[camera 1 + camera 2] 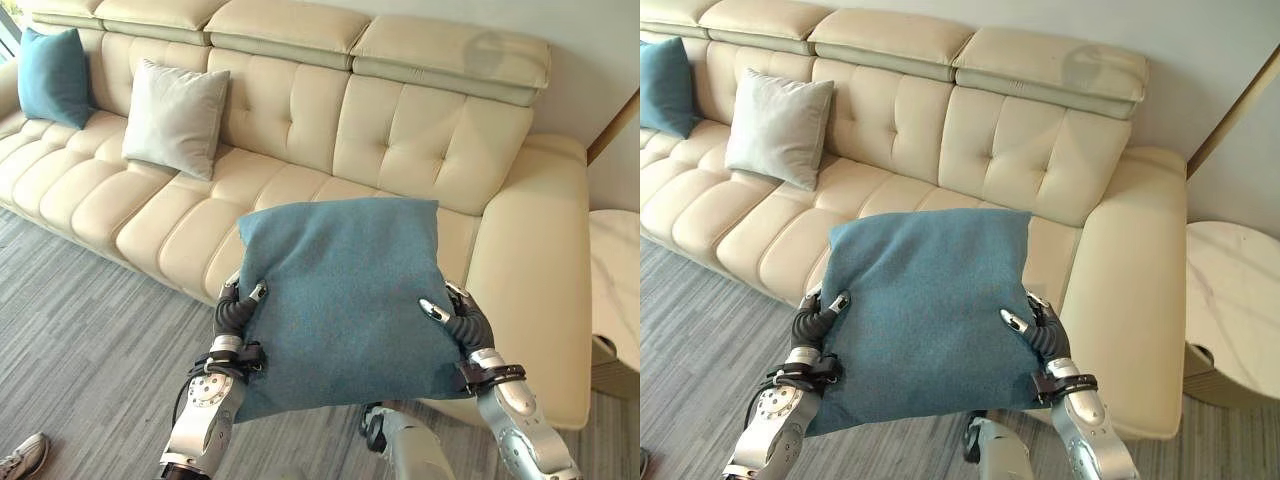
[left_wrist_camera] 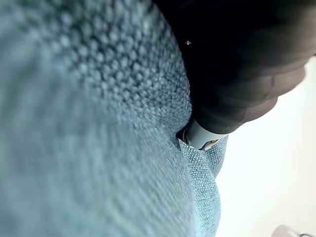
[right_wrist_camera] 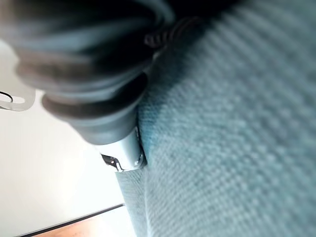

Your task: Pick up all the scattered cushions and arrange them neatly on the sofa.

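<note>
A large teal cushion [image 1: 340, 300] is held up between both hands in front of the cream leather sofa [image 1: 420, 140], over the front edge of its seat and above the grey striped carpet [image 1: 80, 340]. The left hand [image 1: 238, 308] grips the cushion's left edge, its thumb lying on the near face and its fingers hidden behind the fabric; the right hand [image 1: 455, 315] clasps the right edge in the same manner, thumb tip pressed into the front face. In both wrist views the woven teal fabric lies directly against each hand's dark ribbed cover. Two further cushions stand upright against the sofa's backrest, well apart from the held one: a pale grey cushion [image 1: 175, 118] on the middle-left seat and a smaller teal cushion [image 1: 52, 75] at the far left end. A round marble-topped side table [image 1: 1232, 300] stands just beside the sofa's right armrest.
</note>
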